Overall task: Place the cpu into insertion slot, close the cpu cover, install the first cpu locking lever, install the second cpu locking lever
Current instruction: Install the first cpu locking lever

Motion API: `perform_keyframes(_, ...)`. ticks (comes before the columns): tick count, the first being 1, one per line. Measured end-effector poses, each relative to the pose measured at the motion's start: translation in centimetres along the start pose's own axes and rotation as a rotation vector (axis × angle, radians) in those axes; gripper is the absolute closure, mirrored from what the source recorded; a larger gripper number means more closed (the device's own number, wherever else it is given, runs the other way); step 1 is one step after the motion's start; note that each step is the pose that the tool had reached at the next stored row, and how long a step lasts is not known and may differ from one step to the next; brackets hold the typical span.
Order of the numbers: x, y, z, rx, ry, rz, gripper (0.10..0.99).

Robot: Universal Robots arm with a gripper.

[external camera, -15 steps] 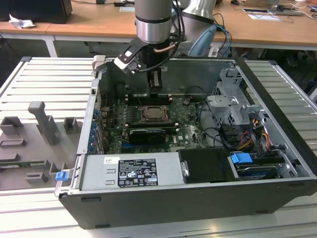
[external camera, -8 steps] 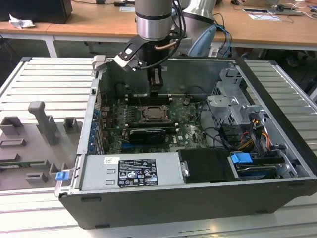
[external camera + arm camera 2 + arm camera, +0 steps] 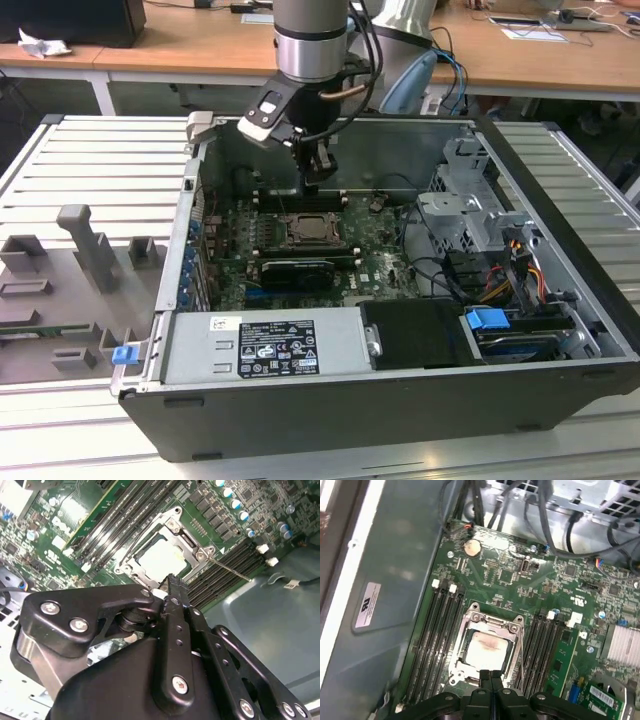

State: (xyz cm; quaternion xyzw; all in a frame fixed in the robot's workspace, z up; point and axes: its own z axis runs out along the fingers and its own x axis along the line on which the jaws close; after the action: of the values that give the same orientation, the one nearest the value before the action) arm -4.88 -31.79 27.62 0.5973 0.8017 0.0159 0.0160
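One arm is working inside the open computer case (image 3: 330, 400), which is sitting on the slatted bench (image 3: 100, 160). Its hand (image 3: 312, 186) is hanging just above the insertion slot (image 3: 292, 240), near the middle of the board and toward the case's far wall. The first wrist view is showing the fingers (image 3: 486, 682) pressed together with nothing between them, so the hand is closed and carrying nothing. The cpu (image 3: 484, 647) is lying in the slot, its dull face showing through the window of the cpu cover (image 3: 492, 622), which looks to be lying flat over it. In the second wrist view a thin locking lever (image 3: 231, 569) is sticking out from the slot's corner across the black memory slots (image 3: 215, 582), and to my eye it is not latched.

That lever is what is worrying me. It is thin and looks springy, so narrow closed fingertips pushing on it could be slipping off and landing on the memory slots or on the small parts crowding the board beside the slot. If the cover is not sitting fully down, forcing a lever over it could be pinching the chip crooked and hurting the contacts beneath. Coming down too far, the fingertips could also be scraping the bare face of the cpu lying close under them
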Motion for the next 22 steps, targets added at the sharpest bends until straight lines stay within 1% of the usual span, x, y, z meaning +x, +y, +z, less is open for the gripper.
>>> perform_keyframes(2, 0.00, 0.01, 0.00, 0.000, 0.0018, -0.040, 0.980)
perform_keyframes(4, 0.00, 0.01, 0.00, 0.000, 0.0026, -0.059, 0.980)
perform_keyframes(16, 0.00, 0.01, 0.00, -0.001, 0.0050, -0.114, 0.980)
perform_keyframes(22, 0.00, 0.01, 0.00, -0.001, 0.0057, -0.130, 0.980)
